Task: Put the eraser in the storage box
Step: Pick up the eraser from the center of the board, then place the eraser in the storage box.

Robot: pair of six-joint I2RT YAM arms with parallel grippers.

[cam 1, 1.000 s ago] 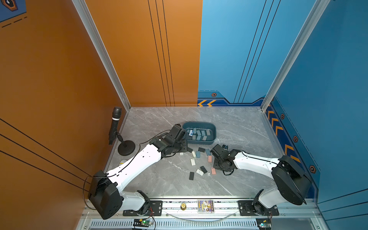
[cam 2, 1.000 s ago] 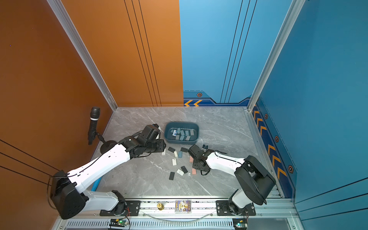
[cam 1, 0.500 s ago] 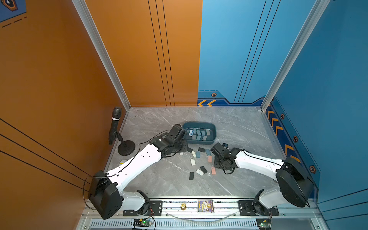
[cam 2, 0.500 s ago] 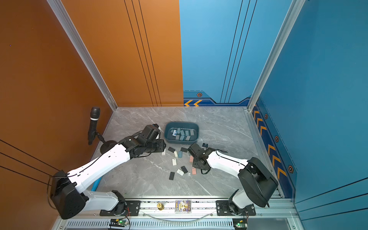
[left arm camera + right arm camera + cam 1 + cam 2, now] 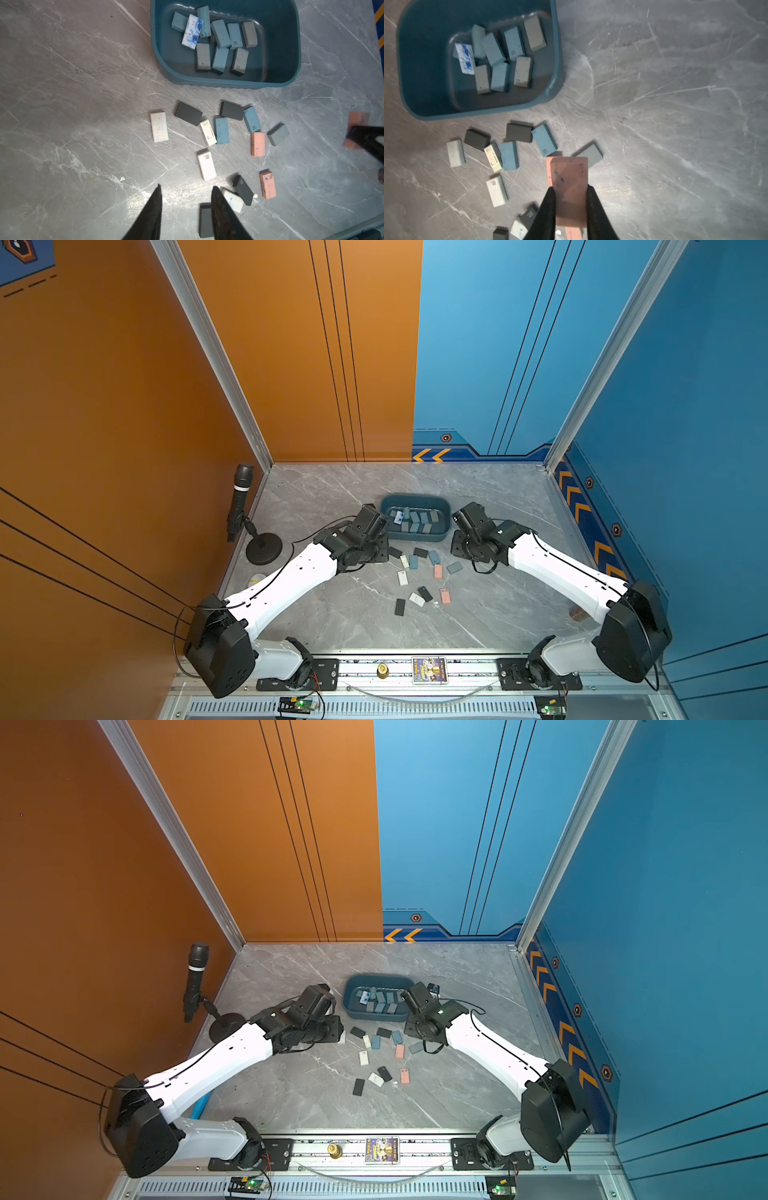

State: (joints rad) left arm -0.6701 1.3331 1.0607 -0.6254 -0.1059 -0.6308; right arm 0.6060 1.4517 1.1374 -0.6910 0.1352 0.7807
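Desk of grey marble carries the storage box, a shallow teal tub that stands about midway across and toward the far side. On its floor lies a cluster of blue and grey erasers, with one white eraser smeared with blue ink among them; a few lean on their neighbours.

Just near of the box, loose erasers are scattered flat on the desk in black, white, blue, grey and pink. Some touch one another; the nearest ones lie a little apart from the rest.

The right claw is clenched on the pink eraser, with one black finger pressed against each long side and most of the block sticking out beyond the tips. The eraser is lifted clear of the desk. In the right wrist view it hangs over the loose pile, with the box ahead and to the left. In a top view the claw is at the right end of the box, so the eraser is not inside it. The left wrist view shows the same eraser in mid-air, off to the right.

The left claw is released, its fingers spread with only bare desk between them. It hovers over the near left part of the scatter, and one finger partly hides a black eraser and a white one beneath it.
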